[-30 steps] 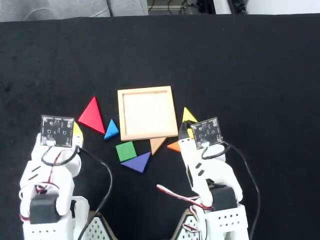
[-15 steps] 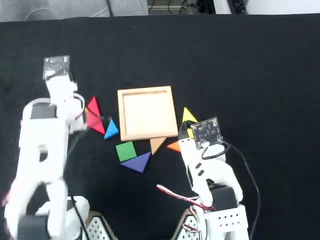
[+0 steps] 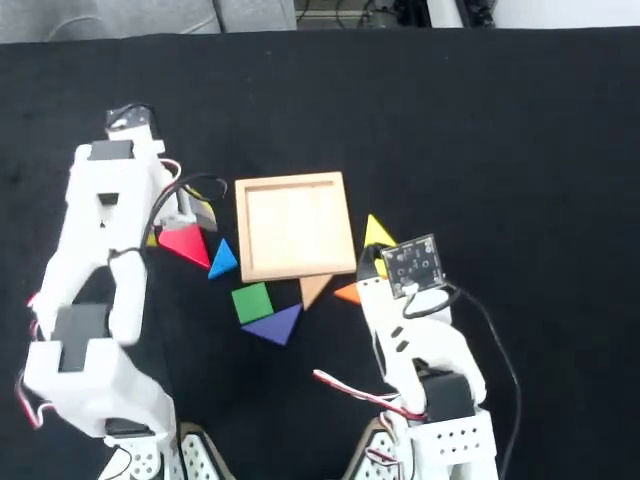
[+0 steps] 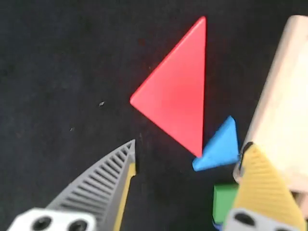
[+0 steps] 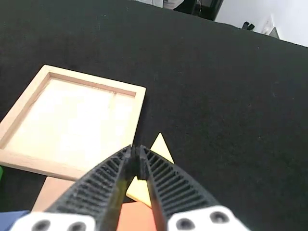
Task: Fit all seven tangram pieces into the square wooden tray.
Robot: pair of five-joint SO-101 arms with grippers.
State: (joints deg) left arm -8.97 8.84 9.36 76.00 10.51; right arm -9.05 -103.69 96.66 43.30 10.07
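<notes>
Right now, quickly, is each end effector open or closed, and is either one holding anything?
Left end effector: open, holding nothing, near the red triangle.
Right end effector: closed, holding nothing.

A robotics lab or workshop bench was suggested. A table covered in matte black cloth (image 3: 520, 150) was seen, on which two white plastic robot arms (image 3: 100, 240), fitted with a bare dark circuit board (image 3: 414, 264) and loose red and black wires (image 3: 340, 383), were mounted on perforated white bases (image 3: 455, 440). Tangled dark cables and equipment (image 3: 400, 12) were left behind the far edge.
</notes>
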